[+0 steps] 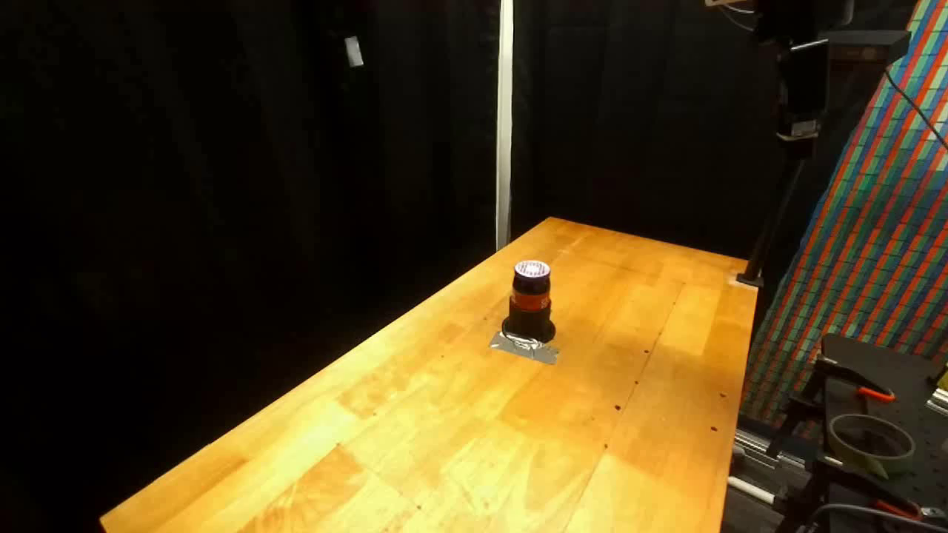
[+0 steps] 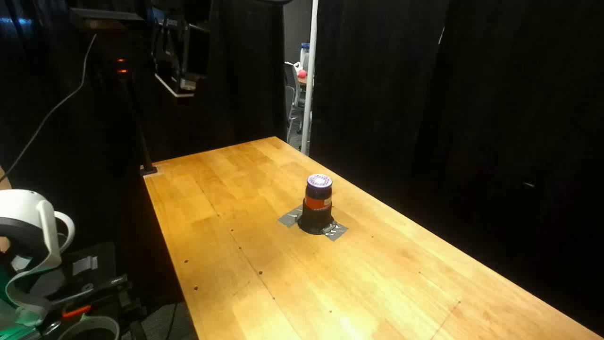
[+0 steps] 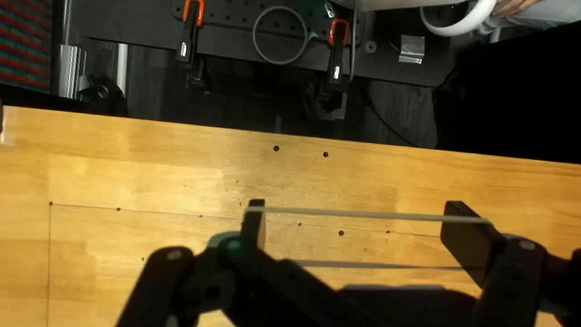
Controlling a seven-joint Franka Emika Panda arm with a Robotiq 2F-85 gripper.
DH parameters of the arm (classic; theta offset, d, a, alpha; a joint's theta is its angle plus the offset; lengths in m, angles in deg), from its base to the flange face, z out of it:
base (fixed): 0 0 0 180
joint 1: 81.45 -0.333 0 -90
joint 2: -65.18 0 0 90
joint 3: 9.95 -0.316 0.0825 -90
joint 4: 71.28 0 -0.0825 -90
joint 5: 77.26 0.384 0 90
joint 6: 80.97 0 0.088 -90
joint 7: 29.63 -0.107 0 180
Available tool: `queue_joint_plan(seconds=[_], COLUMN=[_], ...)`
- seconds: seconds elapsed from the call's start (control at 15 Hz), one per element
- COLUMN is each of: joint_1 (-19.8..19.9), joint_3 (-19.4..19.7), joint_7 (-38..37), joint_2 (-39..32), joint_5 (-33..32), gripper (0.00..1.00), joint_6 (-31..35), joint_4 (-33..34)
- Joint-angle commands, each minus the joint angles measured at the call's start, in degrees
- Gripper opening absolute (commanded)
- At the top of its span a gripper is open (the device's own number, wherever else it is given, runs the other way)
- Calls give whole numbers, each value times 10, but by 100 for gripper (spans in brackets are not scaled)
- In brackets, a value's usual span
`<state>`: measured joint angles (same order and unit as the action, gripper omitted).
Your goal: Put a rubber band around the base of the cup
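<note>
The cup (image 1: 531, 302) is small, with a pale top, a dark upper part, a red-orange band and a black flanged base. It stands upright on the wooden table and also shows in an exterior view (image 2: 318, 202). No rubber band shows around it. Grey tape (image 1: 544, 354) lies at its base. In the wrist view my gripper (image 3: 357, 206) is open, fingers wide apart. A pale rubber band (image 3: 360, 213) is stretched around both fingers, in two strands. The cup is out of the wrist view. I can make out the gripper in both exterior views.
The wooden table (image 1: 459, 451) fills the middle. A dark post (image 1: 774, 215) stands at a far corner. Beyond the long edge is a black side bench (image 3: 150, 27) with orange-tipped clamps (image 3: 337, 50) and a tape roll (image 3: 280, 62). A person's hand (image 3: 513, 7) shows beyond it.
</note>
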<state>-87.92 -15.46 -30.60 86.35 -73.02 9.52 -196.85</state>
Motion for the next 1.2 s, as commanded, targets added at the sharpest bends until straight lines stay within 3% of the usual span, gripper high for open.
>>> queue_joint_plan(seconds=[0.0,0.53,0.8,1.13], joint_1=[2,-2,-14,-21], joint_3=[-2,-6,-32,-65], joint_7=[0,0,-32,-135], joint_2=[0,-12,-105,-263], joint_5=[1,8,29,-53], gripper=[100,100,100,100], joint_6=[-1,4,71,195], joint_4=[3,17,78,183])
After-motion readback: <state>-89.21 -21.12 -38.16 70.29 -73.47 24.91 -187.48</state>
